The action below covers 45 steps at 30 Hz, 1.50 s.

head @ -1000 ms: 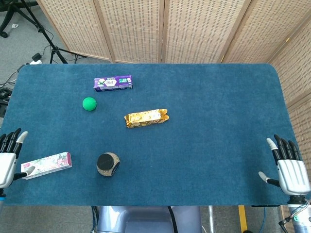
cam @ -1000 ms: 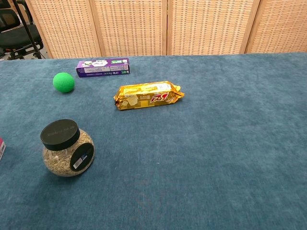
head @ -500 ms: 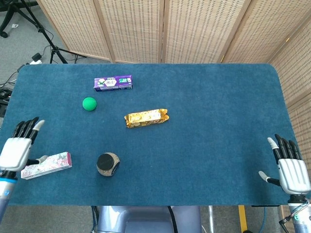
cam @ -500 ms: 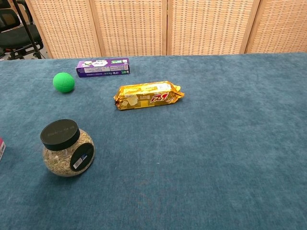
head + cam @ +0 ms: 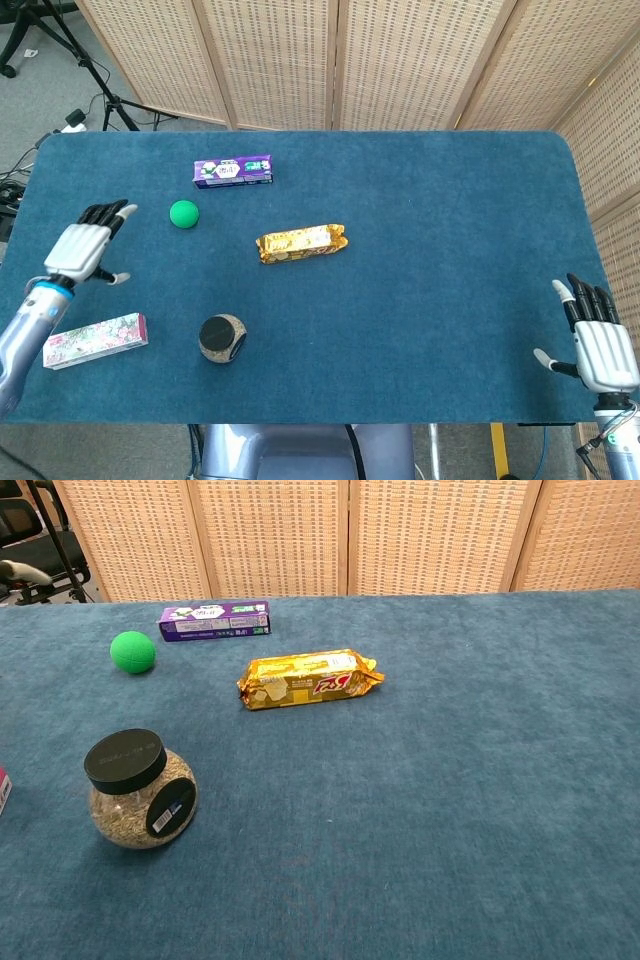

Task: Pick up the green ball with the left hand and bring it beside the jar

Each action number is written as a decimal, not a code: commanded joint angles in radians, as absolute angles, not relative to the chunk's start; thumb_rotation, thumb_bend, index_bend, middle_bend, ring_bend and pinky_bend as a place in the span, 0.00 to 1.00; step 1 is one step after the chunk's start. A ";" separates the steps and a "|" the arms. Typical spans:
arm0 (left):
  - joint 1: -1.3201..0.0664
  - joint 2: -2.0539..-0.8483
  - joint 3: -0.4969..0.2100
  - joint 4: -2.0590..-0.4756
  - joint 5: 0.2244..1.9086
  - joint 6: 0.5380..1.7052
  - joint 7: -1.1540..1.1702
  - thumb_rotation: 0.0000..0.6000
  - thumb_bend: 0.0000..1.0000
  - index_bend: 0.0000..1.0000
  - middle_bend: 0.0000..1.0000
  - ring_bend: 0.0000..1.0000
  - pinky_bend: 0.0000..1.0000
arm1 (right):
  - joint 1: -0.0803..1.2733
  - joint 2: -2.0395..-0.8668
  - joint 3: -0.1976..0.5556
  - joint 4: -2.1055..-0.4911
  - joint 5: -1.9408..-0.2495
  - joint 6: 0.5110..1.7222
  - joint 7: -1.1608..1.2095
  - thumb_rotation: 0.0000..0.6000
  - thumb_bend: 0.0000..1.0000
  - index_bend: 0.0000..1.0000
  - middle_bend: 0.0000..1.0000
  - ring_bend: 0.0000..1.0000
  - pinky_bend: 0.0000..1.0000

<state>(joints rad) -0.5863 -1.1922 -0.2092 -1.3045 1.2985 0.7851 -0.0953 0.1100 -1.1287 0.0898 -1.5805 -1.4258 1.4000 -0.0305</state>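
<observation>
Left of ball (image 5: 184, 213) | left robot hand (image 5: 85, 249) empty, fingers apart | risk: nudged ball rolls from jar (image 5: 222, 338)

A blue felt tabletop (image 5: 450, 250) fills the view. Woven wicker screens (image 5: 340, 60) stand along 12 o'clock. At 10 o'clock, grey floor (image 5: 40, 100) holds a black tripod (image 5: 95, 75) and cables.

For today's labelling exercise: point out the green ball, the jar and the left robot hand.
green ball (image 5: 184, 213), head view, centre of the ball
jar (image 5: 125, 761), chest view, middle of its black lid
left robot hand (image 5: 84, 246), head view, back of the hand
</observation>
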 commanded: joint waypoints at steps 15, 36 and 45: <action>-0.848 -1.493 -0.280 -0.880 1.101 0.576 -0.016 1.00 0.00 0.00 0.00 0.00 0.00 | 0.136 -1.146 0.124 -1.526 -1.318 1.326 -0.025 1.00 0.00 0.00 0.00 0.00 0.00; -0.985 -1.821 -0.248 -0.397 1.174 0.538 -0.097 1.00 0.10 0.39 0.35 0.32 0.44 | 0.143 -1.163 0.146 -1.475 -1.232 1.282 -0.022 1.00 0.00 0.00 0.00 0.00 0.00; -0.978 -1.839 -0.245 -0.366 1.198 0.558 -0.151 1.00 0.21 0.50 0.43 0.41 0.52 | 0.145 -1.160 0.146 -1.477 -1.236 1.280 -0.013 1.00 0.00 0.00 0.00 0.00 0.00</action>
<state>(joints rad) -0.9809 -1.8410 -0.2458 -0.3633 1.1927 0.5509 -0.1432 0.1450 -1.1600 0.1462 -1.4770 -1.2360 1.2799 -0.0131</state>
